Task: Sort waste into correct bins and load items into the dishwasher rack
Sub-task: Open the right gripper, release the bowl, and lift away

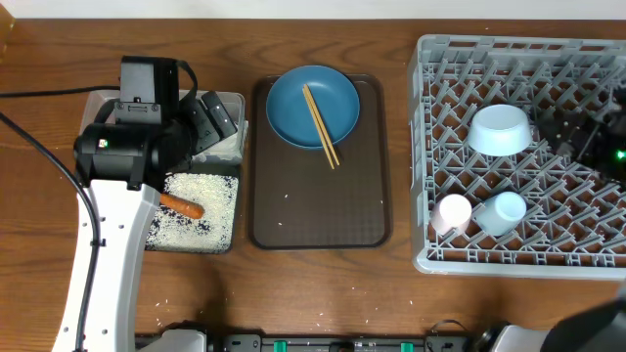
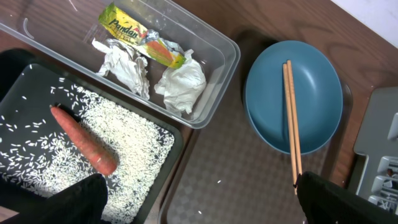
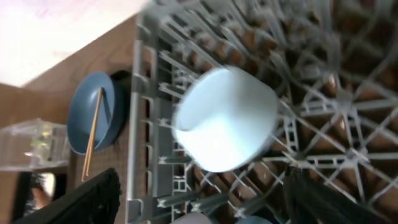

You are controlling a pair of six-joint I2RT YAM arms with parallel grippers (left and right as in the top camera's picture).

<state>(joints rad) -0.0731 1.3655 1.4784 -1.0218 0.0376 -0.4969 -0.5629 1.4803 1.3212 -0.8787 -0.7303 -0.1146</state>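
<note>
Carrot point(image 2: 84, 138), rice point(image 2: 130, 152) in black tray point(image 2: 28, 78), wrappers point(image 2: 140, 40) in clear tub point(image 2: 214, 87): waste looks sorted. My left tool point(image 2: 199, 190), right tool point(image 3: 202, 190) spread, empty; plate point(image 2: 267, 99), chopsticks point(image 2: 291, 118) unracked.

A brown wooden desk point(image 1: 323, 284) with a lengthwise grain fills nearly every view. Beyond its far edge lies a pale, plain surface point(image 1: 293, 8), a thin strip seen from above; whether it is wall or floor cannot be told. The light is even and the shadows soft.
</note>
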